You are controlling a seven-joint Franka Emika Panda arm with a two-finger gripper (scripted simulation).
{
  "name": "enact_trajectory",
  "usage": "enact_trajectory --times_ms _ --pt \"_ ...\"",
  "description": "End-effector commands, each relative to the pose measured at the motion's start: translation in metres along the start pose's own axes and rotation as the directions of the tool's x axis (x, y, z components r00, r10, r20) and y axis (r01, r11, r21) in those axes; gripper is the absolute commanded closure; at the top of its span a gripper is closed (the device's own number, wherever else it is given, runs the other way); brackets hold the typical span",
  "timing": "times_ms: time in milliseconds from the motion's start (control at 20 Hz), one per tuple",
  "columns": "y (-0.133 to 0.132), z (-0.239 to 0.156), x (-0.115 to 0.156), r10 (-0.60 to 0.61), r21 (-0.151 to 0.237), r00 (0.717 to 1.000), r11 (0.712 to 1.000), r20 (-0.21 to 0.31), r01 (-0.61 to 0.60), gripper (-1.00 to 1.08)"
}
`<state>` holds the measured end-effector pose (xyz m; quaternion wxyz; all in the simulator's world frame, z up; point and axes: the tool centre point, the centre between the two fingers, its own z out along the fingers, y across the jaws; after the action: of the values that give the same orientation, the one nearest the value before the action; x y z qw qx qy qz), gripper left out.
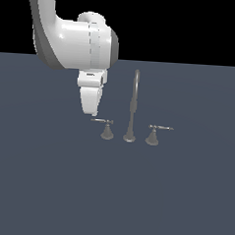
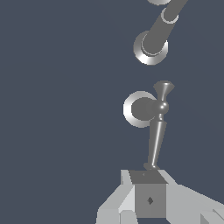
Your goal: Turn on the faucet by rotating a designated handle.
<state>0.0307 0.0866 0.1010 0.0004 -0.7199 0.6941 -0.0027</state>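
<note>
The faucet [image 1: 133, 105] is a small grey set with a tall gooseneck spout between two cone-based handles. The handle [image 1: 107, 130] stands at the exterior view's left of the spout, its thin lever [image 1: 100, 120] pointing left. My gripper [image 1: 90, 111] hangs just above and left of that lever's tip, pointing down, fingers together with nothing between them. In the wrist view the handle's round base [image 2: 136, 109] and its lever [image 2: 156, 138] run toward my gripper [image 2: 146, 176]. The lever's end meets the fingertips. The spout's base [image 2: 150, 49] lies beyond.
The twin handle [image 1: 152, 136], lever pointing right, stands on the other side of the spout. The set rests on a flat dark blue-grey surface [image 1: 46, 184]. My white arm [image 1: 75, 43] comes down from the upper left.
</note>
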Motion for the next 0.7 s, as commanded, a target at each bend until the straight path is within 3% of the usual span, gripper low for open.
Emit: enact_trajectory --times_ms 0,650 --pt "-0.009 0.012 0.006 0.047 -0.001 0.999 0.999 -0.001 -0.047 1.08" --pt "-0.026 0.036 0.019 0.146 -0.005 0.989 0.989 0.002 -0.146 1.08"
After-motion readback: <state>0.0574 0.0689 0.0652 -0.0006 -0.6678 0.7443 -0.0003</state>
